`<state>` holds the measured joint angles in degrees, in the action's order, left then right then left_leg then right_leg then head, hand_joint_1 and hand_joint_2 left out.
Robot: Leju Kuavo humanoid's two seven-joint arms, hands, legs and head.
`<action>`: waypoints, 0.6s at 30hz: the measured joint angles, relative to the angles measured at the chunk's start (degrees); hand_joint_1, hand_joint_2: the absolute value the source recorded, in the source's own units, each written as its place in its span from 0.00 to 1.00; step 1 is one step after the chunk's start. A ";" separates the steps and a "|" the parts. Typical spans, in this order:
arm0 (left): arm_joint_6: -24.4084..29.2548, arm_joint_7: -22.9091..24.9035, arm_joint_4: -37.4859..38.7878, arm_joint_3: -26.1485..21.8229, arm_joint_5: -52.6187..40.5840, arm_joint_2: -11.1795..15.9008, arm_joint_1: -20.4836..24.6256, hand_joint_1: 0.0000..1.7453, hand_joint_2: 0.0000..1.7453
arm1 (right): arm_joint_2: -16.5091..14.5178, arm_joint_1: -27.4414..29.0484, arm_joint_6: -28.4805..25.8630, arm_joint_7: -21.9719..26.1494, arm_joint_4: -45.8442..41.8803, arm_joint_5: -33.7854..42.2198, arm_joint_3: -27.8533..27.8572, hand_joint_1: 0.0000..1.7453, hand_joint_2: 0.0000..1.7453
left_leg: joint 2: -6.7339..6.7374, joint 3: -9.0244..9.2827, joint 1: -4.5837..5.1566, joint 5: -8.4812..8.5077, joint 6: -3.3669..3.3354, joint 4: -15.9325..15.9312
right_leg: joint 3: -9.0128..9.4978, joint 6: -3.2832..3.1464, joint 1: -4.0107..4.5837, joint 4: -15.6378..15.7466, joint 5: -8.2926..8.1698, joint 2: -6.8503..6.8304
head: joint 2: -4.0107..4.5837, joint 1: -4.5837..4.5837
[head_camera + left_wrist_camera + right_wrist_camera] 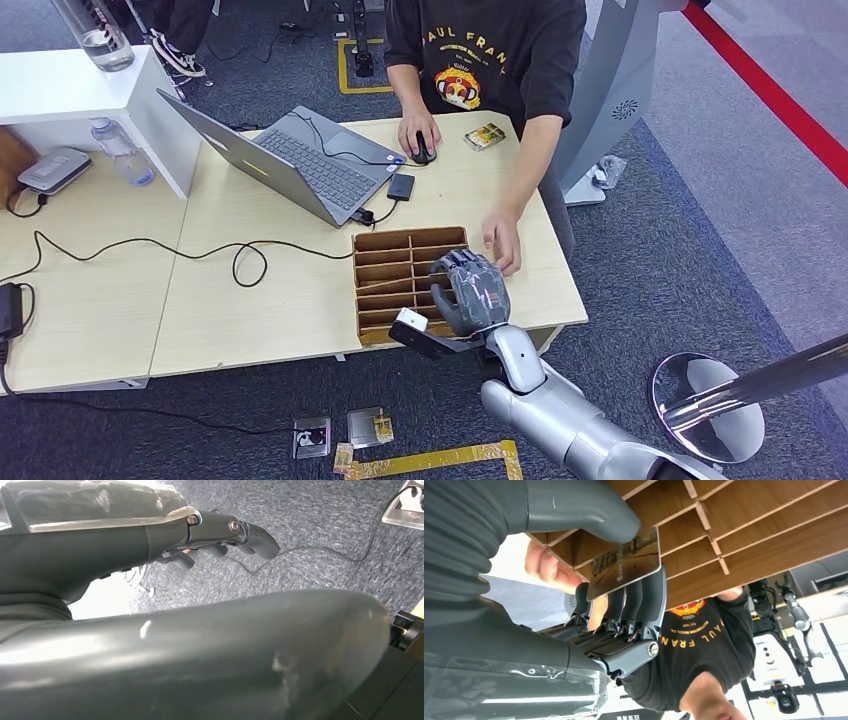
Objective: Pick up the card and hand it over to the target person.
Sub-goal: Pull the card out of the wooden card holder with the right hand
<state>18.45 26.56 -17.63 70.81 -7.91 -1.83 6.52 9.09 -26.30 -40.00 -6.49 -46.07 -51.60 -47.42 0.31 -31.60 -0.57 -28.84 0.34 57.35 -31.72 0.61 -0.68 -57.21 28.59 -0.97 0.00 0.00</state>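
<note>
Right hand [589, 610] pinching the card [625, 563] over the wooden divider tray [385, 270]

Thumb and fingers are clamping the card's faces for handover; the person's hand [503, 240] is waiting beside; left hand [150, 535] is hanging empty, fingers loosely curled.

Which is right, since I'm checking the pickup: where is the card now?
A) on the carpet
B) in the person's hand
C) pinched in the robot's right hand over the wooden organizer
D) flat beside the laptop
C: in the right wrist view the card sits between thumb and fingers of the right hand, against the wooden organizer.
</note>
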 joint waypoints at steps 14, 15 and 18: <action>-0.22 -0.19 -0.05 -0.18 0.42 0.13 -0.04 0.00 0.00 | -1.08 -0.35 0.00 1.66 0.86 -0.75 2.37 0.98 1.00 | -0.01 0.00 -0.01 0.00 0.00 0.00 | 0.01 0.00 0.01 0.00 0.00 -0.01 | 0.00 0.00; -0.25 -0.23 -0.05 -0.08 0.40 0.15 -0.03 0.00 0.00 | -1.15 0.16 0.00 2.14 -0.21 -1.71 3.73 1.00 1.00 | -0.02 0.00 -0.01 0.00 0.00 0.00 | 0.01 0.00 0.01 0.00 0.00 -0.02 | 0.00 0.00; -0.29 -0.25 -0.08 0.14 0.36 0.19 0.00 0.00 0.00 | -1.35 1.88 0.00 3.19 -4.48 -4.80 7.99 1.00 1.00 | -0.05 -0.04 -0.01 0.00 0.01 0.03 | -0.03 0.00 0.01 -0.02 0.02 -0.07 | 0.00 0.00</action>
<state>18.15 26.31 -17.70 70.95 -7.55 -1.64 6.53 7.75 -24.42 -40.00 -3.30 -50.55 -56.40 -39.43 0.26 -31.64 -0.58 -28.84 0.35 57.37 -31.74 0.61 -0.66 -57.23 28.61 -1.04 0.00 0.00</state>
